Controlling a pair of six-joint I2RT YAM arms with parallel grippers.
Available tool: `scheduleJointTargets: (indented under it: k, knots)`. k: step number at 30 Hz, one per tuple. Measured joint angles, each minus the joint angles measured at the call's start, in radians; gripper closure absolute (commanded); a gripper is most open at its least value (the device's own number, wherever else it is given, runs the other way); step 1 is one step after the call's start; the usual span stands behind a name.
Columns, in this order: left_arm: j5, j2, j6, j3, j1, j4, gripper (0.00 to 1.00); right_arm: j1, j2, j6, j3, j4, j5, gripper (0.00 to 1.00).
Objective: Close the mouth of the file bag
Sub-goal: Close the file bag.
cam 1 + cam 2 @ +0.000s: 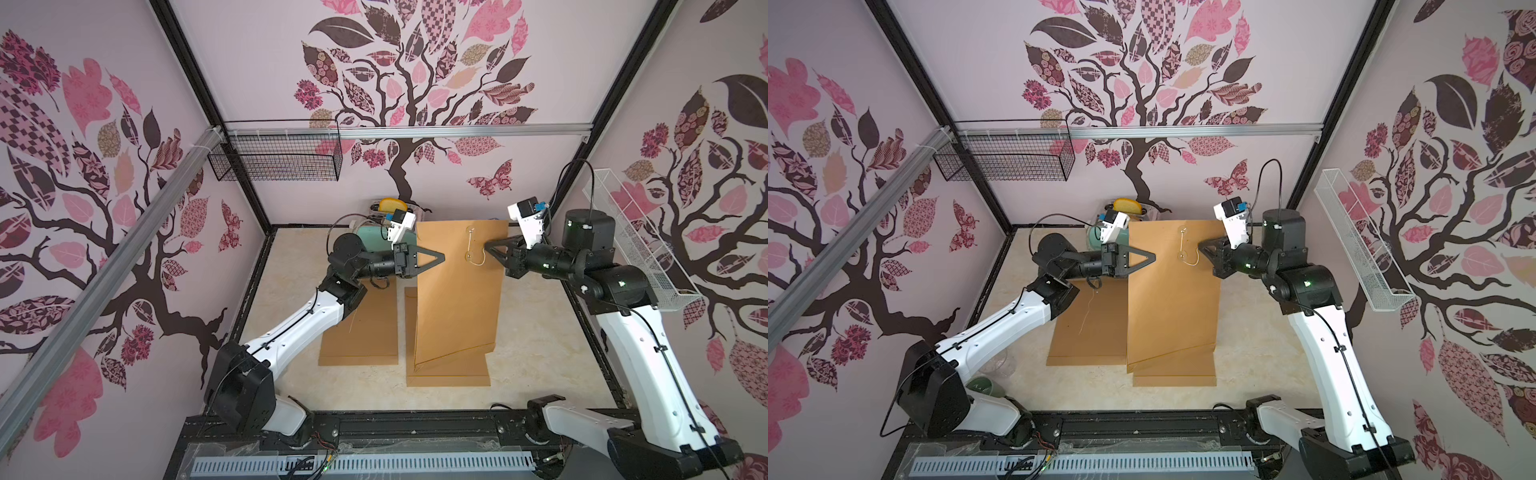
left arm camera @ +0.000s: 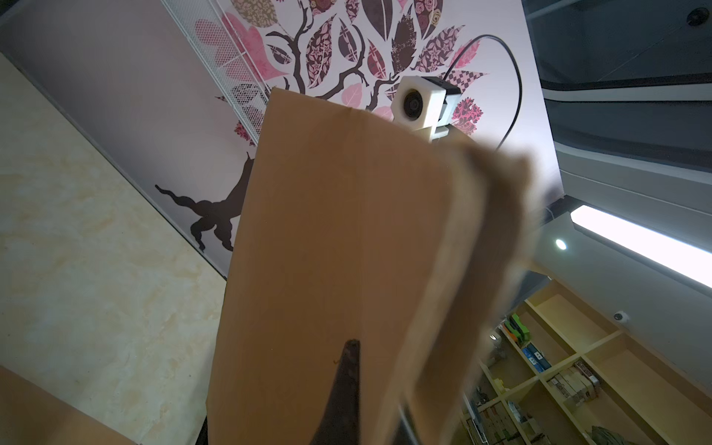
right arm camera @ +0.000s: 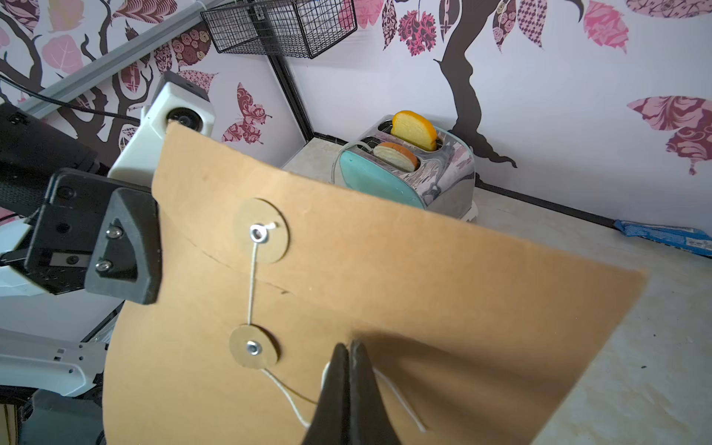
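A brown file bag [image 1: 457, 291] [image 1: 1171, 299] hangs upright over the table, its lower end in the air above another bag. My left gripper [image 1: 442, 257] [image 2: 379, 385] is shut on its left edge, one finger on each face. The flap lies folded down. A white string [image 3: 252, 285] runs from the flap's round disc [image 3: 262, 231] to the lower disc [image 3: 253, 346], then loops loose. My right gripper [image 1: 486, 249] [image 3: 350, 343] is shut on that loose string just right of the lower disc, against the bag's face [image 3: 385, 289].
Two more brown bags lie flat on the table [image 1: 361, 332] [image 1: 449, 374]. A teal toaster [image 3: 408, 169] with bread stands at the back. A black wire basket [image 1: 274, 158] hangs on the back wall, a white rack [image 1: 636, 249] on the right wall.
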State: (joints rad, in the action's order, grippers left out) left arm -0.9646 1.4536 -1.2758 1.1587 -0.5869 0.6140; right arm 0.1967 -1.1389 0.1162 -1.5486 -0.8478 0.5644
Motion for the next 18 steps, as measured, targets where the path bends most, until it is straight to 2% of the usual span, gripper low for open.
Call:
scheduleJointTargets:
  k: [8, 18]
  knots:
    - [0.002, 0.000, 0.004, 0.000, 0.000, -0.017, 1.00, -0.010, -0.052, 0.018, -0.088, -0.044, -0.053, 1.00]
    - [0.002, 0.000, 0.007, 0.000, 0.005, -0.018, 1.00, -0.012, -0.034, 0.065, -0.046, -0.056, -0.047, 0.99]
